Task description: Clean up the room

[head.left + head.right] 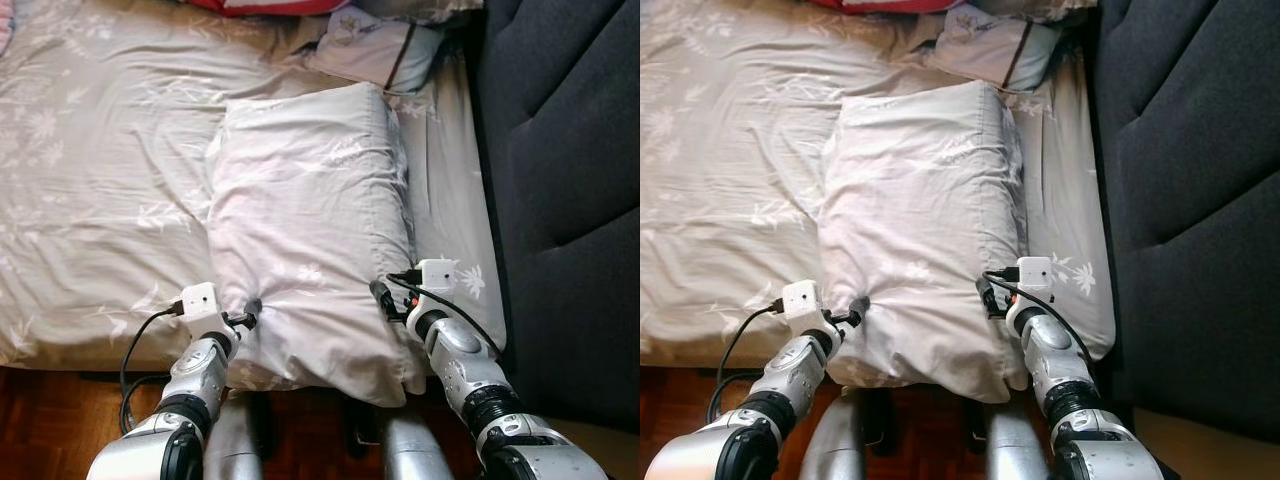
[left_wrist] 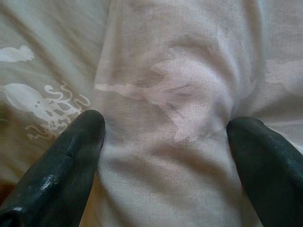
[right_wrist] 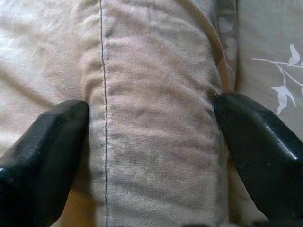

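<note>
Left end effector (image 1: pixel 247 320) and right end effector (image 1: pixel 380 297) each straddle one of the pillow's (image 1: pixel 305 220) side edges toward its near end

Red cloth (image 1: pixel 270 5) at the far end of the bed (image 1: pixel 90 150), cut off by the top edge, too little to name. Small pillow (image 1: pixel 375 50) half tucked under bedding. Near end of big pillow (image 1: pixel 310 230) hanging past the bed edge, covering the floor below.

Dark upholstered headboard (image 1: pixel 560 180) beside bed; wooden floor (image 1: pixel 50 420) below.
</note>
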{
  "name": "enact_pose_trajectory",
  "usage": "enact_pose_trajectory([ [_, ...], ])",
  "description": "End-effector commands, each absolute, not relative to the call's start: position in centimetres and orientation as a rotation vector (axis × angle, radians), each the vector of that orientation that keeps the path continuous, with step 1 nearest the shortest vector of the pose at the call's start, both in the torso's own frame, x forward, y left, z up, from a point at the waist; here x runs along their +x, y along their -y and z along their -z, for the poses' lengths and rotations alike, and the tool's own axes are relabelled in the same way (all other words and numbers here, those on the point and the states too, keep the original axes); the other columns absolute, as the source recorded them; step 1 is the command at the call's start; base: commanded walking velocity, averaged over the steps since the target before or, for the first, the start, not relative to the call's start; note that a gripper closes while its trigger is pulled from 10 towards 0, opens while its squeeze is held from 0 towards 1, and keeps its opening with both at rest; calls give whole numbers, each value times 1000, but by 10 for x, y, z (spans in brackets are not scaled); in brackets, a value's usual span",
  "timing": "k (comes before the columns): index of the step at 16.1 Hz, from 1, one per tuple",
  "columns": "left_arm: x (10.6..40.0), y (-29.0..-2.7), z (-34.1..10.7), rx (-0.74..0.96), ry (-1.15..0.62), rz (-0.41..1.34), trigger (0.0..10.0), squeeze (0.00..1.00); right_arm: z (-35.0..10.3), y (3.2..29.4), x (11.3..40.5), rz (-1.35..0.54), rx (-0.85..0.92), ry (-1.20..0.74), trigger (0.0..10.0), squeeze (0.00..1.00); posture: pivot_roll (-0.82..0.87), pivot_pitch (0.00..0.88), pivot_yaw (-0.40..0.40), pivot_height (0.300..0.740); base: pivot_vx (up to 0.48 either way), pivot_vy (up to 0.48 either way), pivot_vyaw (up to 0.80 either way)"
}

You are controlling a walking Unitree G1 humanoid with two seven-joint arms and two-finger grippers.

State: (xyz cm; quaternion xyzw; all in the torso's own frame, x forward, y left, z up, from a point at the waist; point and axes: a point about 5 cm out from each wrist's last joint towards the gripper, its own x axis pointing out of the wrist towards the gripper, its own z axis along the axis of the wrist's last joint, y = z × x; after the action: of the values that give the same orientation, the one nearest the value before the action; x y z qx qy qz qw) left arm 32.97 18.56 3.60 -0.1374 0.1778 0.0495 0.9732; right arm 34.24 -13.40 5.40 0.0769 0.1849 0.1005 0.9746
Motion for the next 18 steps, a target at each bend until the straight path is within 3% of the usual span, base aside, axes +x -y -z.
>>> enact_pose_trajectory([
  [1,310,-194,-12,-289,-461,-144,10000,0,-37,136,330,-190,165,-440,10000,0,-204,451,-38,666,0,0,0],
  [4,308,-181,-7,-434,-490,-67,10000,0,-35,141,328,-195,160,-443,10000,0,-215,454,-44,666,0,0,0],
  [6,307,-177,-6,-433,-498,-62,10000,0,-36,143,328,-189,160,-443,10000,0,-216,451,-47,666,0,0,0],
  [7,306,-177,-5,-424,-499,-63,9059,0,-36,143,328,-190,160,-444,10000,0,-216,451,-47,666,0,0,0],
  [8,306,-176,-5,-415,-501,-61,5922,0,-35,143,327,-193,163,-445,10000,0,-213,450,-48,666,0,0,0],
  [9,306,-175,-5,-394,-504,-57,0,0,-36,142,327,-195,164,-445,2745,0,-209,449,-46,666,0,0,0],
  [10,306,-175,-5,-394,-502,-51,0,0,-36,141,327,-196,166,-446,0,0,-206,449,-44,666,0,0,0],
  [18,310,-168,-10,-401,-479,20,0,0,-31,131,324,-226,184,-467,0,0,-184,436,-37,666,0,0,0],
])
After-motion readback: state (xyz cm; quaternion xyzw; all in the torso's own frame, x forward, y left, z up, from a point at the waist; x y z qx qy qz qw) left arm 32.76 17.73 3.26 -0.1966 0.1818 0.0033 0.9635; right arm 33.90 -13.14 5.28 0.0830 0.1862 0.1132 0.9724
